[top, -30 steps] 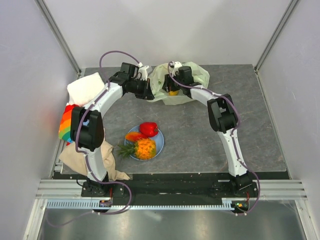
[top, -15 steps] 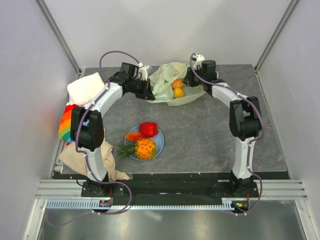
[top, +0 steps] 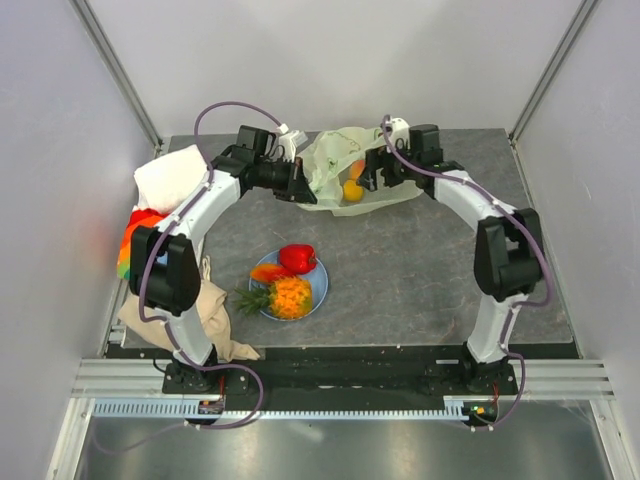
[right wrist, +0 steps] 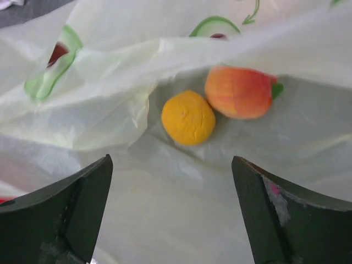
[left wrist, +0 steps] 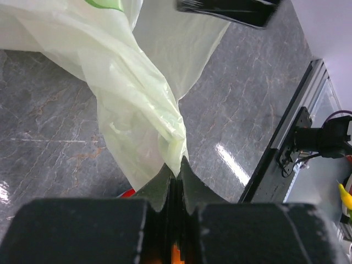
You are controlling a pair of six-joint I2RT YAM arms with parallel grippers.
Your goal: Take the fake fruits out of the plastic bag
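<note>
Left jaws pinching plastic bag (left wrist: 137, 93) edge; right jaws standing wide over yellow round fruit (right wrist: 188, 117), beside peach (right wrist: 239, 92) inside bag; best centring, avoiding film

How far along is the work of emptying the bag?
Done: the pineapple, red pepper and an orange piece lie on the blue plate. In hand: the left gripper pinches the plastic bag; the right gripper is open, facing inside. Left: a yellow-orange round fruit and a peach in it.
</note>
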